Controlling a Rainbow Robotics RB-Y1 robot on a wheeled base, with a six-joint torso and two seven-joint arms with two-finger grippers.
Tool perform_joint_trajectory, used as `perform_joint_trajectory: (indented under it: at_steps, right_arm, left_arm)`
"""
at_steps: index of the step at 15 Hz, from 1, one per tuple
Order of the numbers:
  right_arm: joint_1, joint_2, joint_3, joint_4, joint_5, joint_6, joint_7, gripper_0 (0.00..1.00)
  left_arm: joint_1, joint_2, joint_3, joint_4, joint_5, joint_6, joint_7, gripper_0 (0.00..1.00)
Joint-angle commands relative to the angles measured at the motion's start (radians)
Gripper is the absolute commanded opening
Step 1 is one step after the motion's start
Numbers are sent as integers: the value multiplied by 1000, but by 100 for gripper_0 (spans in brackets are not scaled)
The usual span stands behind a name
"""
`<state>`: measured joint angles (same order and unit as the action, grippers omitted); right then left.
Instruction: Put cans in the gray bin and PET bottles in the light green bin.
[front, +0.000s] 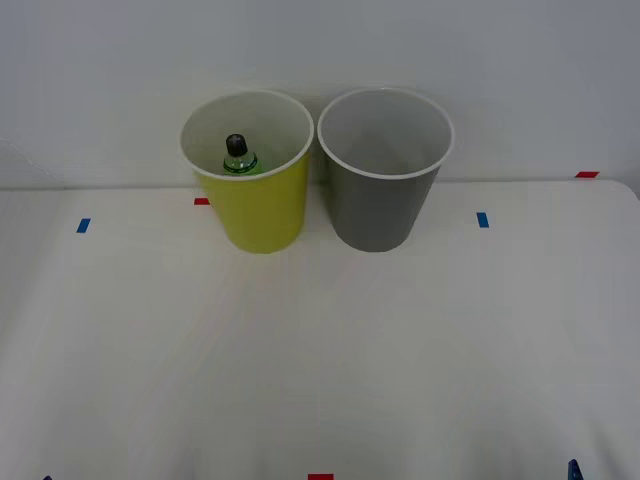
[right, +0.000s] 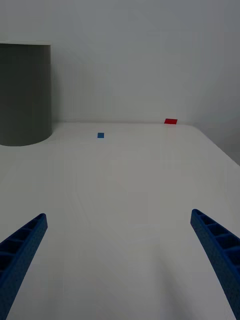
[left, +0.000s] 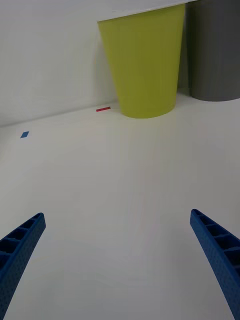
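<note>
The light green bin (front: 262, 205) stands at the back of the white table, and the gray bin (front: 378, 205) is close beside it on the right. A PET bottle (front: 238, 157), green with a black cap, stands inside the light green bin. Cans are out of view. My left gripper (left: 117, 265) is open low over the near table, facing the light green bin (left: 145, 65) and the gray bin (left: 215, 50). My right gripper (right: 120, 265) is open too, with the gray bin (right: 22, 95) ahead. Both hold nothing.
Blue tape marks (front: 83, 225) (front: 483, 219) and red tape marks (front: 202, 201) (front: 586, 174) (front: 320, 477) lie flat on the table. A white wall rises right behind the bins. The table's right edge (right: 220, 150) runs near my right gripper.
</note>
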<state>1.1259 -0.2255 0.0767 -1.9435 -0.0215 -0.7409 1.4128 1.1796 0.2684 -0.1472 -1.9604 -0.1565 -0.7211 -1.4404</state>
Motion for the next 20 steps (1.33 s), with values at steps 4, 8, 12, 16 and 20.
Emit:
perform_joint_trajectory:
  at_steps: [4, 8, 12, 16, 20]
  right_arm:
    - [0, 0, 0, 0, 0, 0, 0, 100]
    - [0, 0, 0, 0, 0, 0, 0, 100]
    - [0, 0, 0, 0, 0, 0, 0, 100]
    - [0, 0, 0, 0, 0, 0, 0, 100]
    - [0, 0, 0, 0, 0, 0, 0, 100]
  left_arm:
    - [0, 0, 0, 0, 0, 0, 0, 100]
    - [0, 0, 0, 0, 0, 0, 0, 100]
    - [0, 0, 0, 0, 0, 0, 0, 100]
    - [0, 0, 0, 0, 0, 0, 0, 100]
    - [0, 0, 0, 0, 0, 0, 0, 100]
